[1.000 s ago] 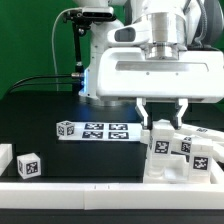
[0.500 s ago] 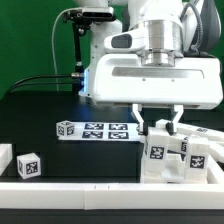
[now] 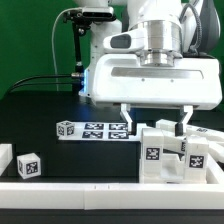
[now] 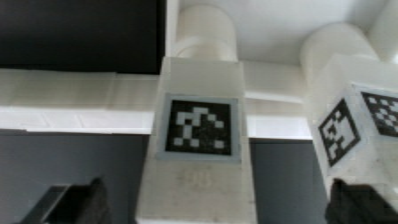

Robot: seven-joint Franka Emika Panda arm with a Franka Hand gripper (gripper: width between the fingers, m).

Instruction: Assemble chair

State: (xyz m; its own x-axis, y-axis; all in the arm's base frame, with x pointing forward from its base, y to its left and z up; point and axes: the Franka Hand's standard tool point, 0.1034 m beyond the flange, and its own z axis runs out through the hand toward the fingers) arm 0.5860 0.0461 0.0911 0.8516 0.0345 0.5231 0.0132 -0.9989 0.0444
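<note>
The chair (image 3: 172, 155) is a blocky white structure of joined plastic parts with black-and-white tags, at the exterior view's right near the front. My gripper (image 3: 156, 121) hangs just above it, open wide, one finger on each side of its top and holding nothing. In the wrist view a white tagged bar (image 4: 199, 120) of the chair stands between my fingertips (image 4: 80, 205), with a gap on both sides; the gripper (image 4: 222, 206) is open around it. A second tagged upright (image 4: 356, 110) stands beside the bar.
The marker board (image 3: 104, 130) lies flat left of the chair, with a small tagged block (image 3: 67, 128) at its left end. A small white tagged cube (image 3: 28, 166) and another white piece (image 3: 5, 158) sit at the front left. A white rail (image 3: 80, 186) runs along the front.
The fingers have spread apart from a narrow gap to a wide one, letting go of the chair's top part. The chair has shifted slightly to the left.
</note>
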